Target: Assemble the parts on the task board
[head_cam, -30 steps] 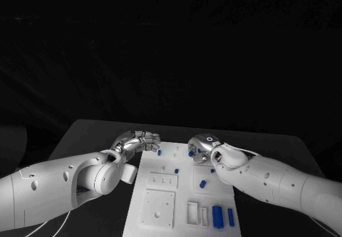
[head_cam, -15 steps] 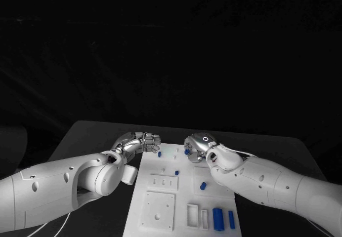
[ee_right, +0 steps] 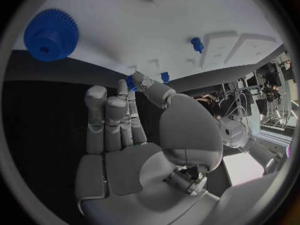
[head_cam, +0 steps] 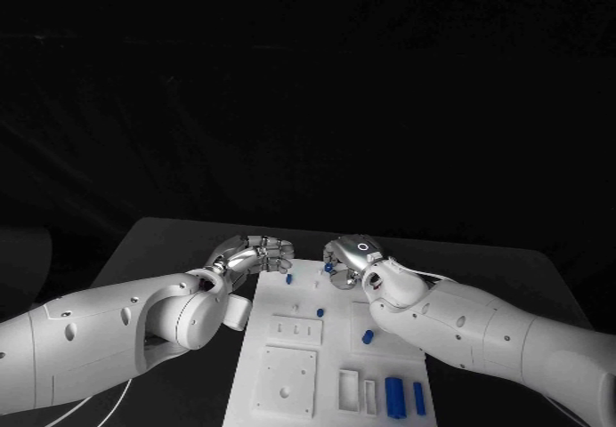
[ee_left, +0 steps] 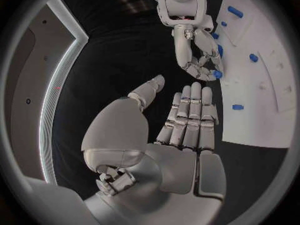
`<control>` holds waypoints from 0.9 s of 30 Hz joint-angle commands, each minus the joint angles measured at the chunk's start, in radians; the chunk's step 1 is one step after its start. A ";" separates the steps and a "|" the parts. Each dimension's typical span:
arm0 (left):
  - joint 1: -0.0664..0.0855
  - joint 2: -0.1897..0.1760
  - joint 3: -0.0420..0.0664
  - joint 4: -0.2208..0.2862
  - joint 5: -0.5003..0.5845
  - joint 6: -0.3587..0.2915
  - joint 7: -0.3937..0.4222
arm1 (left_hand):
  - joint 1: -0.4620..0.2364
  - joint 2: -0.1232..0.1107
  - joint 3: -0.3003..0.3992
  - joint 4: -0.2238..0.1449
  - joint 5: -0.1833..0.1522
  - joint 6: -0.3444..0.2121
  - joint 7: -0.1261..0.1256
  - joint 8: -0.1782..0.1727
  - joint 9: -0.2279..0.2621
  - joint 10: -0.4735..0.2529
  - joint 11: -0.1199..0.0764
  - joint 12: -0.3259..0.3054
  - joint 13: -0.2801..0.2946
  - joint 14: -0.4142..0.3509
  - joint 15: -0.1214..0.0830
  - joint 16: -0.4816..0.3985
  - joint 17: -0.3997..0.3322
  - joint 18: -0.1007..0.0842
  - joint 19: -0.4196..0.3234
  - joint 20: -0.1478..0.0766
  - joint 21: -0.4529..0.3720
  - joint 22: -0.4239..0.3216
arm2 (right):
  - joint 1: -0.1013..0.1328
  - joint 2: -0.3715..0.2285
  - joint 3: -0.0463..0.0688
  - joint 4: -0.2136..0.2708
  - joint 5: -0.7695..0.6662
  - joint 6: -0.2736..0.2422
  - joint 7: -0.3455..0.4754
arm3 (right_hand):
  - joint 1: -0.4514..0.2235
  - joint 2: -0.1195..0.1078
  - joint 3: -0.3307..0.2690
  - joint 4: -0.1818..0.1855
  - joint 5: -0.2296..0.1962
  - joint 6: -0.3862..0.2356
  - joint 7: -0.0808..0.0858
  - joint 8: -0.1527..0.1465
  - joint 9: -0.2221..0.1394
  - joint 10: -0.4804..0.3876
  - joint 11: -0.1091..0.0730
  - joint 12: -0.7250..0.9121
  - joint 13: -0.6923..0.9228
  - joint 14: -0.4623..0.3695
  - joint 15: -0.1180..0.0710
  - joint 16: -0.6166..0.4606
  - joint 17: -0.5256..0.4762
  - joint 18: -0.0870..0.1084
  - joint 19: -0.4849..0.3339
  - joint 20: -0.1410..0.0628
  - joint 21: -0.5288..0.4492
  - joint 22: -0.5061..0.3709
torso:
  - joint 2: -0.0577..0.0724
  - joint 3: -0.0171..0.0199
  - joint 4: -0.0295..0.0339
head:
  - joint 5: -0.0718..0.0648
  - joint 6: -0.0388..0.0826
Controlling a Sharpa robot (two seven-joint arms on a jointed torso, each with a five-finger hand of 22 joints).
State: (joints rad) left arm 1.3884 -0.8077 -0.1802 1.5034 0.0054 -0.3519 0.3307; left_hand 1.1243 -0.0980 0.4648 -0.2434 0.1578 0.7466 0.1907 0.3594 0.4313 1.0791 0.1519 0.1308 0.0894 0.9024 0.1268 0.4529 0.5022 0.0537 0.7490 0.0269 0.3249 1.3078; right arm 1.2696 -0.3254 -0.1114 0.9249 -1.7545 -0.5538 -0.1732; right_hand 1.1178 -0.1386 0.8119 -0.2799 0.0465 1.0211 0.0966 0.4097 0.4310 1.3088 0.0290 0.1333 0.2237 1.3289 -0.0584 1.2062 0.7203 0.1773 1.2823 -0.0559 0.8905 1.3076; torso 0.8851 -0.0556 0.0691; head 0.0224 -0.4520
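Black table (head_cam: 167,240) carries the white task board (head_cam: 289,356) in its middle, running from the near edge toward the far end where both hands meet. White arms come in from either side. Left hand (head_cam: 253,253) hovers just off the board's far left corner, its fingers (ee_left: 187,116) held straight and close together with the thumb apart, holding nothing. Right hand (head_cam: 346,261) sits over the board's far end, thumb and fingers (ee_left: 201,70) curled around a small blue part (ee_left: 217,74). A blue gear (ee_right: 51,34) lies flat on the board. Long blue parts (head_cam: 395,396) rest at the near right corner, and small blue pegs (head_cam: 368,336) stand scattered mid-board.
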 commanded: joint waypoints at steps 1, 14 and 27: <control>0.002 0.006 0.001 0.001 -0.005 0.005 0.007 | -0.008 -0.002 0.000 -0.009 -0.005 0.005 0.006 -0.006 -0.001 -0.004 0.006 -0.005 -0.002 -0.003 0.004 -0.005 0.001 0.008 -0.006 0.003 0.006 0.021 | 0.000 0.005 0.000 -0.002 -0.021 -0.009 -0.004 | 0.004 -0.008 0.009 0.001 0.002 0.013 0.005 0.009 0.044 0.018 0.009 -0.003 0.002 -0.018 -0.016 0.004 -0.002 0.084 -0.002 -0.002 0.005 0.023 | -0.001 -0.0003 0.0000 | 0.001 -0.002; 0.004 0.018 0.001 -0.005 -0.006 0.006 0.007 | -0.009 -0.002 0.001 -0.010 -0.005 0.005 0.006 -0.006 -0.002 -0.004 0.006 -0.007 -0.002 -0.003 0.004 -0.006 0.002 0.008 -0.006 0.003 0.007 0.021 | 0.000 0.029 0.000 -0.022 -0.021 0.006 -0.007 | 0.003 -0.009 0.012 0.003 0.002 0.013 0.005 0.008 0.046 0.018 0.009 -0.005 0.004 -0.018 -0.016 0.004 -0.003 0.084 -0.003 -0.002 0.007 0.023 | 0.000 0.0003 0.0078 | 0.001 -0.002; 0.009 0.023 0.001 -0.003 -0.005 0.004 0.006 | -0.010 -0.002 0.002 -0.012 -0.005 0.005 0.006 -0.007 -0.002 -0.004 0.006 -0.008 -0.003 -0.003 0.004 -0.006 0.002 0.007 -0.006 0.004 0.007 0.021 | -0.001 0.044 0.000 -0.050 -0.022 0.014 -0.004 | 0.003 -0.010 0.015 0.003 0.002 0.012 0.005 0.007 0.047 0.018 0.009 -0.006 0.006 -0.019 -0.016 0.005 -0.004 0.084 -0.004 -0.002 0.008 0.022 | 0.002 0.0025 0.0037 | 0.010 -0.005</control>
State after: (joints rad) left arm 1.3951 -0.7868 -0.1801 1.4969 0.0045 -0.3519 0.3306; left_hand 1.1243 -0.0980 0.4670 -0.2511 0.1578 0.7466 0.1907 0.3594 0.4305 1.0754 0.1555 0.1267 0.0878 0.9024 0.1268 0.4529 0.5029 0.0523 0.7490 0.0269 0.3289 1.3074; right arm 1.2692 -0.2836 -0.1114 0.8765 -1.7617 -0.5528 -0.1764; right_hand 1.1124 -0.1468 0.8191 -0.2780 0.0463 1.0204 0.0989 0.4097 0.4310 1.3088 0.0291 0.1333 0.2277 1.3313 -0.0610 1.2062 0.7182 0.1772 1.2824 -0.0550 0.8944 1.3075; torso 0.8863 -0.0542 0.0737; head 0.0298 -0.4570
